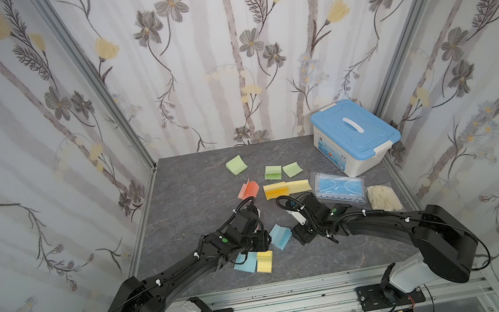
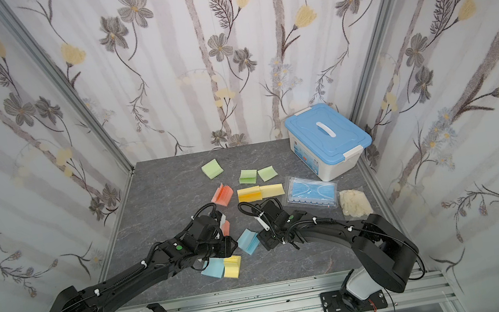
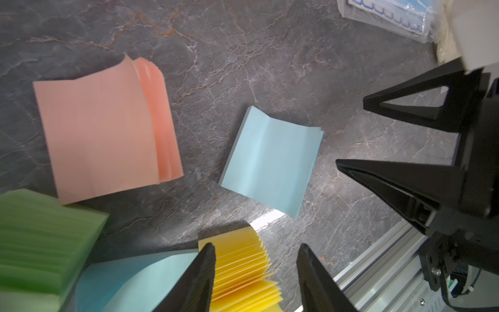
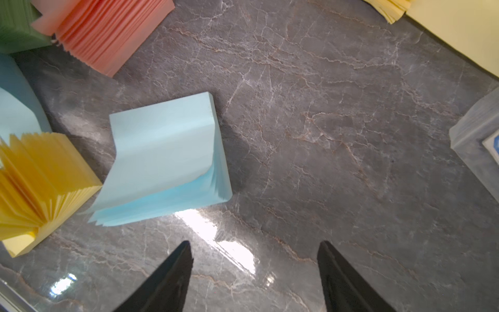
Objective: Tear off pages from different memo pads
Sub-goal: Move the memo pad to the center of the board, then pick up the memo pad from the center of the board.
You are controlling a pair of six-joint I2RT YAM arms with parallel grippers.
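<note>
Memo pad [image 1: 279,236], light blue, between left gripper [image 3: 256,245] and right gripper [image 4: 255,243], both empty.
We see the left jaws apart over a yellow pad [image 3: 243,259] and the right jaws spread wide above bare table [image 4: 351,135]. We judge the unheld pad could slide or lift whole, or several curled leaves pinch together. Pads crowd the left gripper, with the front rail [image 3: 378,272] close; the right has open table.
</note>
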